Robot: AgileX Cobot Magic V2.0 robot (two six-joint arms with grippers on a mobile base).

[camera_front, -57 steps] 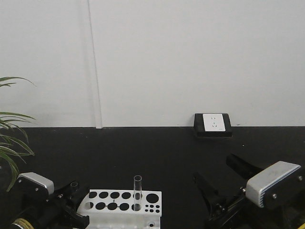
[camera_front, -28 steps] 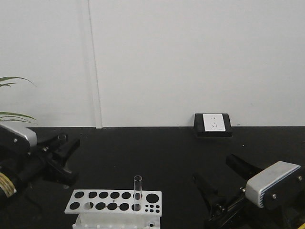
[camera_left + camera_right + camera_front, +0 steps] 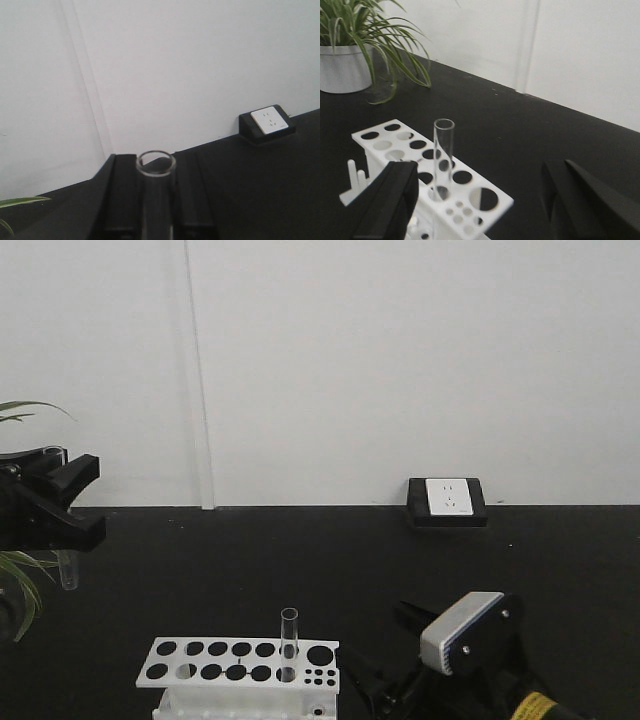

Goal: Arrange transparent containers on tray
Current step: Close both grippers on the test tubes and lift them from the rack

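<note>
One clear test tube hangs from my left gripper, raised at the far left above the black table. Its open rim shows between the two black fingers, which are shut on it. A second test tube stands upright in a hole of the white holed rack. In the right wrist view this tube rises from the rack between my right gripper's wide-open fingers, nearer the left one. The right gripper sits low, just right of the rack. The yellow tray is out of view.
A black box with a white socket stands against the back wall. A potted plant in a white pot sits at the table's left; its leaves show near the left arm. A white wall closes the back.
The left arm has risen from beside the rack to the upper left, carrying a tube. The right arm has swung left and turned toward the rack.
</note>
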